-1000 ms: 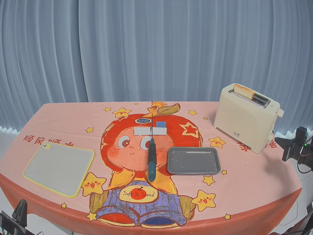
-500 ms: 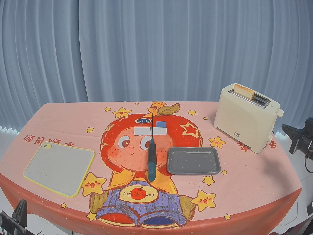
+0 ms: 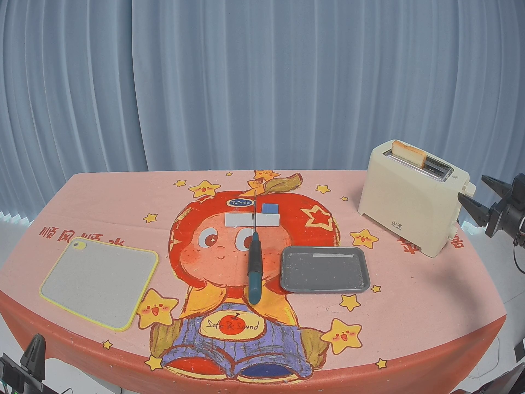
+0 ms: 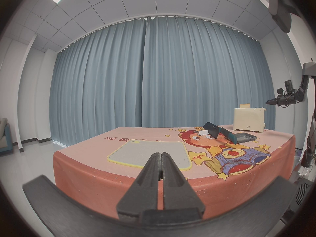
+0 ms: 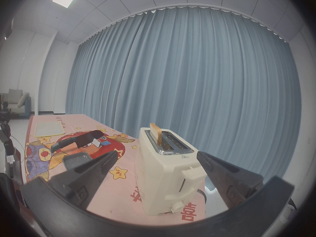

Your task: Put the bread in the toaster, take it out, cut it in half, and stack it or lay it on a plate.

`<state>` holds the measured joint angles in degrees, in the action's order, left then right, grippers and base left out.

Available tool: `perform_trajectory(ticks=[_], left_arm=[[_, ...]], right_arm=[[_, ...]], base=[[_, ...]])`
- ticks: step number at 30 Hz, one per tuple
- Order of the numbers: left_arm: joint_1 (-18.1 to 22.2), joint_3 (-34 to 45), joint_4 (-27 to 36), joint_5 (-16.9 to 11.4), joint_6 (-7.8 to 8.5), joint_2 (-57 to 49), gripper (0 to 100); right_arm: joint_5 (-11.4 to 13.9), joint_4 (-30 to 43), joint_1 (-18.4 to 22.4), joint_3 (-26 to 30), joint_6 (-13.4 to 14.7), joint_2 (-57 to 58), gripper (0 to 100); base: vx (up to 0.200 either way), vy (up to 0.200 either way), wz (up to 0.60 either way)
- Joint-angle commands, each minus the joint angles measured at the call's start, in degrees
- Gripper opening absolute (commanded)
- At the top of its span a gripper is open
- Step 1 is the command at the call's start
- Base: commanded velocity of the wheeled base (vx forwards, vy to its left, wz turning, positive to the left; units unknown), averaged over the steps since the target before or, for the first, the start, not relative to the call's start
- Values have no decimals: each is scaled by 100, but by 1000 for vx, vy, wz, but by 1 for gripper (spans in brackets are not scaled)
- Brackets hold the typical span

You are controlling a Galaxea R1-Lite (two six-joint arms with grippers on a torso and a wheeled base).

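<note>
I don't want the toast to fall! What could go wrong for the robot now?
1. The bread pokes only a little out of the toaster, so the open right gripper, beside the lever end, might pinch poorly and drop it.
2. That gripper might bump the lever or shove the toaster, which stands near the table edge.
3. The knife lies between the toaster and the cutting board, so carried bread could knock it.
</note>
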<state>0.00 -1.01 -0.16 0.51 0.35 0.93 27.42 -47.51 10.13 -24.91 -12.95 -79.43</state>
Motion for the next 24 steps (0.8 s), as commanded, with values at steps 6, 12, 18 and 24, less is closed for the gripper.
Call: perform_trajectory(ticks=[6,12,18,24], left_arm=[[0,101,7,2,0,-93,0],[0,101,-2,2,0,-93,0],[0,101,-2,2,0,-93,0],[0,101,-2,2,0,-93,0]], right_arm=[[-202,1033,-327,-955,-6,-195,100],[-316,1314,-574,-1535,-15,-547,100],[-316,1305,-723,-1930,-15,-995,100],[-316,1305,-811,-2379,-15,-1452,100]], base=[[0,0,0],[0,0,0],[0,0,0],[0,0,0]])
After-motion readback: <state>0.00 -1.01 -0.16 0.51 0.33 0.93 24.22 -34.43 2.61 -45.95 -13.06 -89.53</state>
